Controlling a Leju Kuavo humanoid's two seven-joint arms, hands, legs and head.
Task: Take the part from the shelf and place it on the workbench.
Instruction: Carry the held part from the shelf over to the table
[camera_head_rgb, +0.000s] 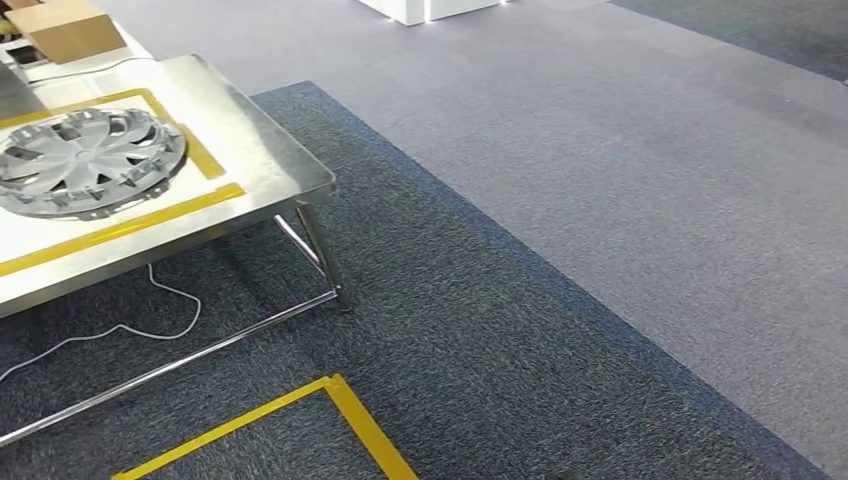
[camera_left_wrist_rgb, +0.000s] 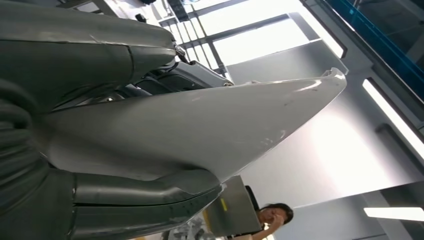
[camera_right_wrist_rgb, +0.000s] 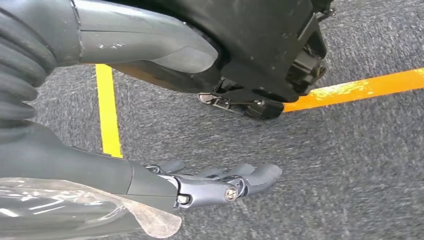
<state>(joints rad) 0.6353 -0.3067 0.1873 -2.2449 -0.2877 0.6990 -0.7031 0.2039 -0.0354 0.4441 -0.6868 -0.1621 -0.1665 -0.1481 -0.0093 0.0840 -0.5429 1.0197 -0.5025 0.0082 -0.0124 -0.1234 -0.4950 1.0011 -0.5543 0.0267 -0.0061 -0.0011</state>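
The left hand (camera_left_wrist_rgb: 115, 150) is raised, and a pale grey, smooth curved plastic part (camera_left_wrist_rgb: 200, 130) is gripped between its thumb and darker fingers. The right hand (camera_right_wrist_rgb: 200, 185) hangs over dark carpet (camera_right_wrist_rgb: 350, 165), fingers extended and loosely apart, nothing grasped. A steel workbench (camera_head_rgb: 250, 150) marked with yellow tape (camera_head_rgb: 200, 155) bears a silver hubcap (camera_head_rgb: 85, 160); open carpet is seen beside its corner.

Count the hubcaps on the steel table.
1: a silver plastic hubcap lies inside the yellow tape outline on the steel table. The table runs past the head view's left edge, so more may be hidden.
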